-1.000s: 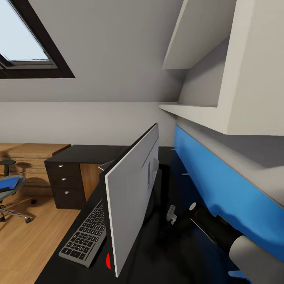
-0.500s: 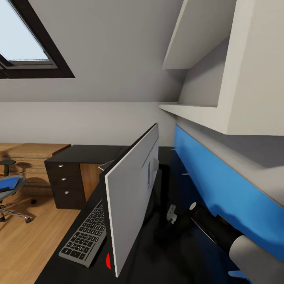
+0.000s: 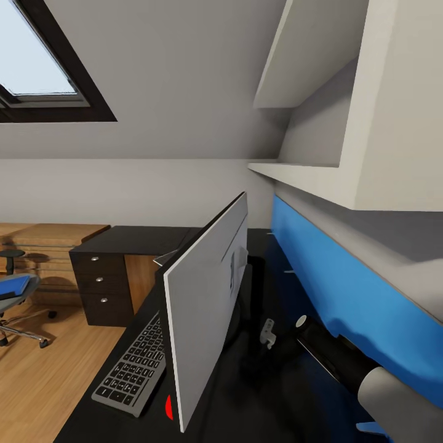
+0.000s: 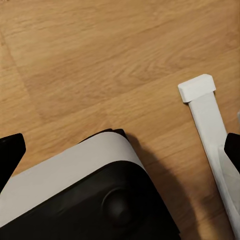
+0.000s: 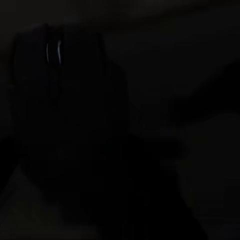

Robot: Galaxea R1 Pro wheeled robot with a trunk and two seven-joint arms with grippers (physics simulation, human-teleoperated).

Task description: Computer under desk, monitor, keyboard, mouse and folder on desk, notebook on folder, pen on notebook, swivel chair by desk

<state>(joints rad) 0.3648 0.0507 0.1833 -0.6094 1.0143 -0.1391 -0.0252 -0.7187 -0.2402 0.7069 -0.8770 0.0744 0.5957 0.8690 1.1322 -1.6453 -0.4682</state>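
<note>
The monitor (image 3: 206,301) stands on the black desk (image 3: 141,237), its light grey back turned to me and a red dot at its lower corner. In front of its screen lies the keyboard (image 3: 136,363). At the far left the swivel chair (image 3: 13,307) stands on the floor with the blue folder (image 3: 15,286) on its seat. My right arm (image 3: 335,360) reaches over the desk behind the monitor, its end in shadow by the stand. The right wrist view is almost black. My left gripper (image 4: 120,150) hangs open over the wooden floor, nothing between its fingers.
A blue wall panel (image 3: 344,295) and white shelves (image 3: 320,178) close the desk's right side. The drawer unit (image 3: 101,283) sits under the desk's far wing. The left wrist view shows my own base (image 4: 90,195) and a white desk leg (image 4: 207,115). A skylight (image 3: 37,67) is upper left.
</note>
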